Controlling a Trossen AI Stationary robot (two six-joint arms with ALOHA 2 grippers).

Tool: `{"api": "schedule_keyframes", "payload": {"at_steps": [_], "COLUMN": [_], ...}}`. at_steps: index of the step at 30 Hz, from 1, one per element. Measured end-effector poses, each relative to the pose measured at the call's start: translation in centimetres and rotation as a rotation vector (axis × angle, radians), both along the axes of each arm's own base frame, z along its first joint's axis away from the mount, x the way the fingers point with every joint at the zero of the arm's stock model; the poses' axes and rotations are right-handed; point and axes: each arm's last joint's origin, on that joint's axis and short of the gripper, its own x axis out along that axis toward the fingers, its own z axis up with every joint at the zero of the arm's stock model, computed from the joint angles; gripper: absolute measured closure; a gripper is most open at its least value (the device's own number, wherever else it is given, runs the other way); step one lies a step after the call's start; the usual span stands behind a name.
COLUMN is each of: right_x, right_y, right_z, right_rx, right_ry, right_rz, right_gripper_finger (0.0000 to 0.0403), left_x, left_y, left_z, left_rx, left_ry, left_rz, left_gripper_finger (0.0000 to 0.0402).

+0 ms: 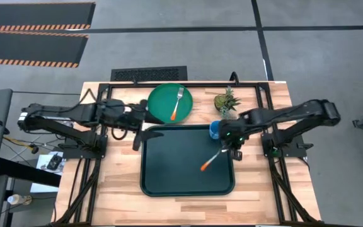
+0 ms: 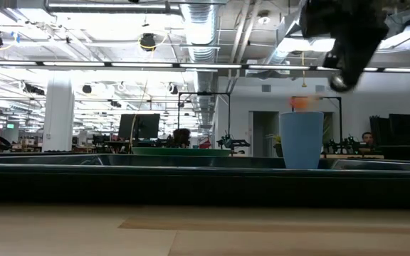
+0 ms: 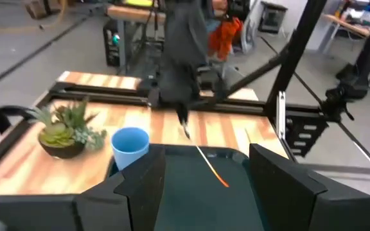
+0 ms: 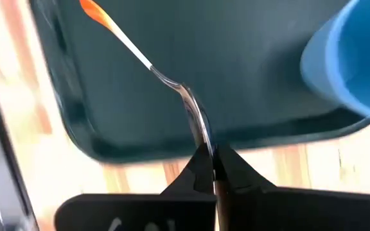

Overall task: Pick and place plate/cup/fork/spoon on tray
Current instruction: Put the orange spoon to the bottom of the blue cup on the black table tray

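Note:
The dark tray (image 1: 169, 180) lies at the table's middle. The light-blue cup (image 1: 215, 130) stands upright in its far right corner and also shows in the low view (image 2: 301, 139). The green plate (image 1: 162, 98) lies on the table beyond the tray, and the fork (image 1: 177, 104) lies on it. My right gripper (image 1: 227, 149) is over the tray's right part, shut on the spoon (image 1: 212, 159). My left gripper (image 1: 137, 131) is open and empty at the tray's far left corner. My right gripper pinches the spoon's silvery head end (image 4: 201, 135) between its two fingertips. The spoon runs on from the fingers, its orange handle (image 4: 95, 9) pointing away toward the tray's middle. It is lifted clear above the tray (image 4: 236, 64), slanting down toward the handle end.
A small potted plant (image 1: 227, 101) stands on the table beyond the tray's far right corner, close to the cup. Black frame rails run along the table's left, right and far sides. Bare wood shows near the front edge (image 1: 188, 208).

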Motion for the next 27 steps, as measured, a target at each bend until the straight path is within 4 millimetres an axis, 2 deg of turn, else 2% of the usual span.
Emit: {"api": "schedule_keyframes", "payload": {"at_steps": [5,13,18,23,27], "right_x": [1.8,6.1,7.9,8.4,8.8], "right_y": [1.4,2.8,2.3,1.3,1.0], "right_z": [-0.9,-1.0,-1.7,-3.2,-4.2], "right_rx": [-0.045,-0.060,-0.053,-0.028,-0.016], "right_ry": [0.255,0.315,0.335,0.446,0.470], "right_rz": [0.188,0.473,0.557,0.571,0.590], "right_gripper_finger": [0.0401,0.0396,0.0400,0.0396,0.0396], "left_x": [-1.0,-0.9,-1.0,-1.0,-1.0], "left_y": [0.1,0.1,0.1,0.1,0.2], "left_z": [0.5,0.4,0.2,0.1,0.0], "left_rx": [0.026,0.036,0.048,0.060,0.068], "left_ry": [-0.016,-0.002,0.014,0.022,0.037], "left_rz": [0.020,0.020,0.017,0.014,0.011], "left_gripper_finger": [0.0191,0.0191,0.0191,0.0191,0.0191]}}
